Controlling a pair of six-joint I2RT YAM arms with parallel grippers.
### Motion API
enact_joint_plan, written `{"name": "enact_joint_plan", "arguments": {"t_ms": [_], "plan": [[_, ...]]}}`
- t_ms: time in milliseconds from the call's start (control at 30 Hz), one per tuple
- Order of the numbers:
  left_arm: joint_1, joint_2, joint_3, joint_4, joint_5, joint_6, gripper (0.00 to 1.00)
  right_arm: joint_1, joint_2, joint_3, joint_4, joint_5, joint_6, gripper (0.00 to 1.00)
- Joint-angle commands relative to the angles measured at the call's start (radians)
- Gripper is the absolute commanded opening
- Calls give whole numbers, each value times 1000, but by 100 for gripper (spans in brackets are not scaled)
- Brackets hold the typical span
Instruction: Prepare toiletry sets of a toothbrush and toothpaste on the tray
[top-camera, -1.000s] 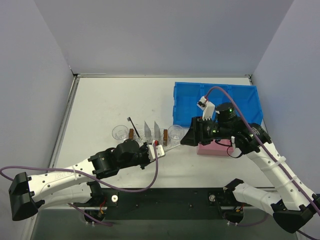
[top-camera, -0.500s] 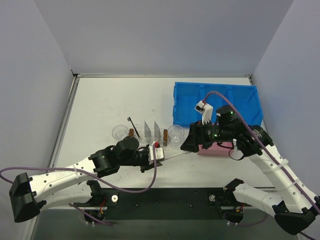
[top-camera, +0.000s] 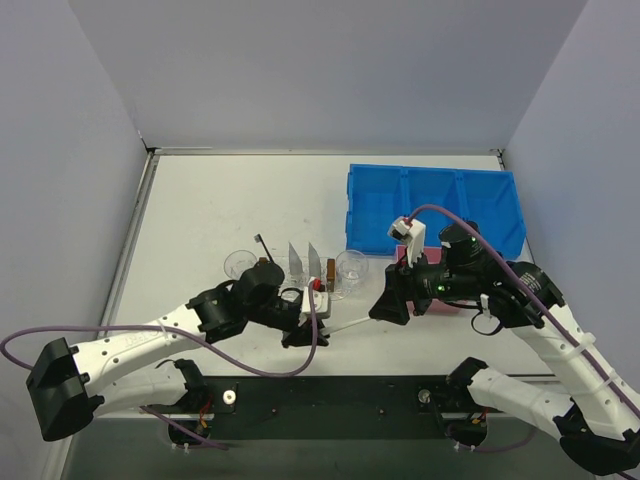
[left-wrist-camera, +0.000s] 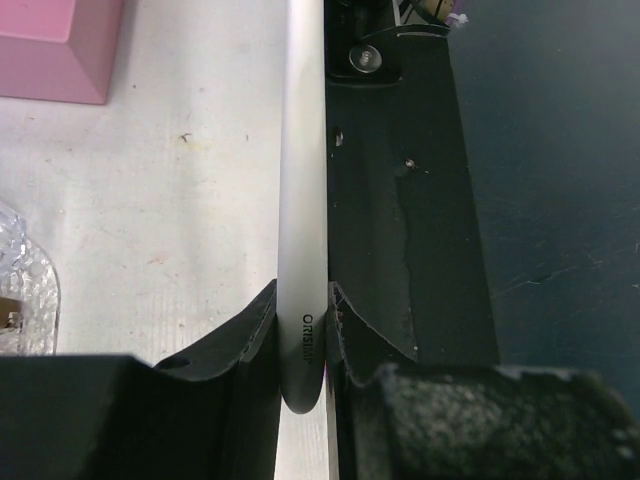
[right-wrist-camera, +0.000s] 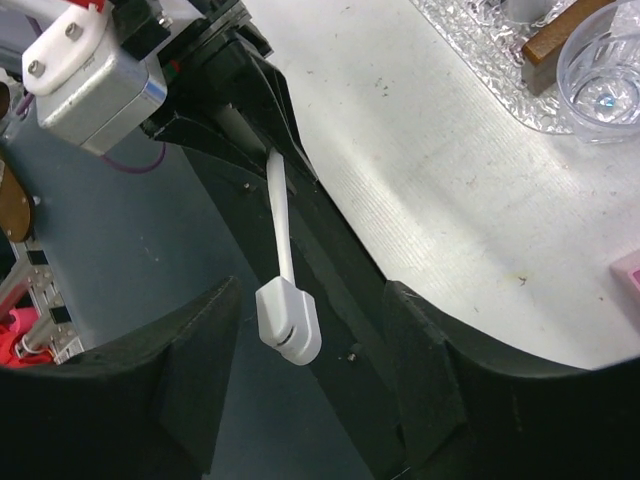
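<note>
My left gripper (top-camera: 312, 322) is shut on the handle end of the white toothbrush (top-camera: 348, 323) and holds it tilted over the table's near edge, head pointing up and right. In the left wrist view the jaws (left-wrist-camera: 303, 300) pinch the handle (left-wrist-camera: 303, 150). My right gripper (top-camera: 383, 305) is open, and the brush head (right-wrist-camera: 288, 322) hangs between its fingers (right-wrist-camera: 195, 370) without touching them. The clear tray (top-camera: 283, 290) carries the black toothbrush (top-camera: 266, 252) and two toothpaste tubes (top-camera: 296, 262).
Two clear cups (top-camera: 240, 265) (top-camera: 352, 266) and small brown blocks (top-camera: 329, 268) also stand on the tray. The blue compartmented bin (top-camera: 440, 205) is at the back right. A pink box (left-wrist-camera: 50, 45) lies under my right arm. The black base plate (top-camera: 330, 395) runs along the near edge.
My left gripper has carried the white toothbrush off the tray toward the near edge. My right gripper has come nearer, so its open fingers now flank the brush head.
</note>
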Motion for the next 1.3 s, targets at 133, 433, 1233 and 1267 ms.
{"name": "enact_joint_plan", "arguments": {"t_ms": [133,433,1233,1267], "plan": [[38,17,63,12,122,-37,0,65,13,34,-39,-21,-24,48],[54,38,71,15,157,-51,0,74,-3,28,-45,12,-26,37],[54,28,71,11,182,-38,0,76,-1,-7,27,18,-1,39],[53,26,72,9,177,-40,0,74,-1,-7,29,13,2,38]]}}
